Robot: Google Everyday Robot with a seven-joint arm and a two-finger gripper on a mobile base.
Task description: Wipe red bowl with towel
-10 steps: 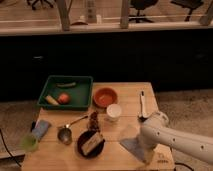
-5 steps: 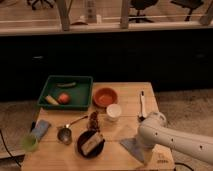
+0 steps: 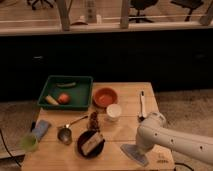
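The red bowl (image 3: 105, 96) sits at the back middle of the wooden table (image 3: 125, 132), just right of the green tray. The grey-blue towel (image 3: 131, 153) lies flat near the table's front right edge. My gripper (image 3: 142, 148) is at the end of the white arm (image 3: 175, 140), down over the towel's right part, well in front of and right of the bowl. The arm's wrist hides the gripper's tips.
A white cup (image 3: 114, 112) stands just in front of the bowl. A green tray (image 3: 66, 92) holds food. A dark dish (image 3: 91, 144), a metal cup with spoon (image 3: 65, 134), a light blue cloth (image 3: 41, 128), a green cup (image 3: 29, 142) and a white utensil (image 3: 142, 106) are also on the table.
The arm has shifted slightly sideways, and the gripper has partly closed over the towel.
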